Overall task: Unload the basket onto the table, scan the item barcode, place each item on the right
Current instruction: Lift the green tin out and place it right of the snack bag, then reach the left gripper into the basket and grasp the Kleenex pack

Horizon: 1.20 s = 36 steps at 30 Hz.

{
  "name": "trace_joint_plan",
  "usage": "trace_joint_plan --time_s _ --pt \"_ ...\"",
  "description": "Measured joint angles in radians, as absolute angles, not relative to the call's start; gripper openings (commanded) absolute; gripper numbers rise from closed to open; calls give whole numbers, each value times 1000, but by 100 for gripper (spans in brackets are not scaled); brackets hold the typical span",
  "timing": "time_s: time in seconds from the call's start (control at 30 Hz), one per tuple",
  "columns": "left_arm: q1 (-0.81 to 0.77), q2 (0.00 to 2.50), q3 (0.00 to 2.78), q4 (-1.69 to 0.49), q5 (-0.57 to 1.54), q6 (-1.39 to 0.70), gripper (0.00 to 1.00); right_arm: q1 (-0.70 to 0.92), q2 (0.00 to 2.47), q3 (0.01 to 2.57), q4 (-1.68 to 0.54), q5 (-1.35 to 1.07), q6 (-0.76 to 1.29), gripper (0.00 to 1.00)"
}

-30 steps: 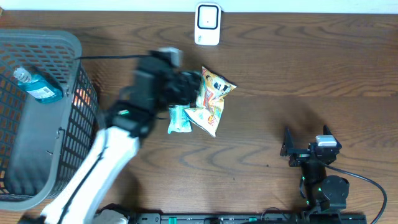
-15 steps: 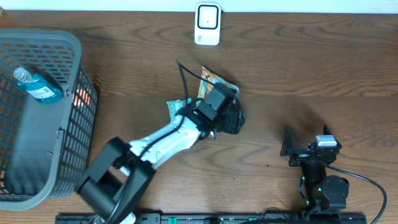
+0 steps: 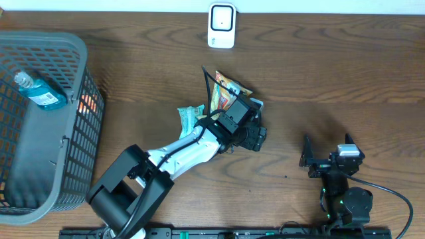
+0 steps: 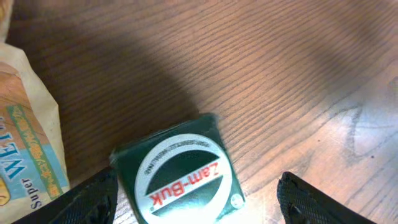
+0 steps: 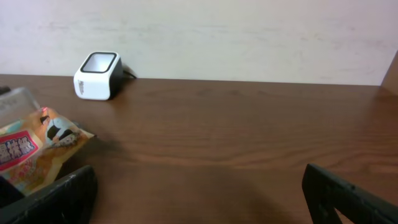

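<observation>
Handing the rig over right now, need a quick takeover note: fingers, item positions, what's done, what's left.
Grippers: left gripper has its fingers open either side of the green Zam-Buk box, not gripping it. The right gripper is open and empty, parked at the right.
Things: the box lies on the table beside the snack packet. The scanner is at the far edge with nothing in front of it.
Done: no scan evident.
Left: move clear of the box just put down and fetch the bottle from the basket.

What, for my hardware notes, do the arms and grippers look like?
The left arm has white links, black joints, a black left gripper and a black cable looping off the wrist. The right arm is black, with green lights, a grey block at the wrist, a black right gripper and a trailing black cable.
</observation>
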<state>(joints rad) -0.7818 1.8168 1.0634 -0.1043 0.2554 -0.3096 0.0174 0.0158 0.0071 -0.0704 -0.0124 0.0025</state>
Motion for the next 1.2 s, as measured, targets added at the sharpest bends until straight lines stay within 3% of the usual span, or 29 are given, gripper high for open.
trace_joint_plan --time_s 0.3,0.6,1.03,1.2 --pt "-782 1658 1174 -205 198 -253 80 17 16 7 -70 -12 3 99" --pt "-688 1383 1345 -458 -118 -115 89 17 16 7 -70 -12 3 99" --pt "4 1127 1425 -593 -284 -203 100 17 16 7 -70 -12 3 99" --pt "259 1163 1427 -706 -237 -335 98 17 16 7 -71 -12 3 99"
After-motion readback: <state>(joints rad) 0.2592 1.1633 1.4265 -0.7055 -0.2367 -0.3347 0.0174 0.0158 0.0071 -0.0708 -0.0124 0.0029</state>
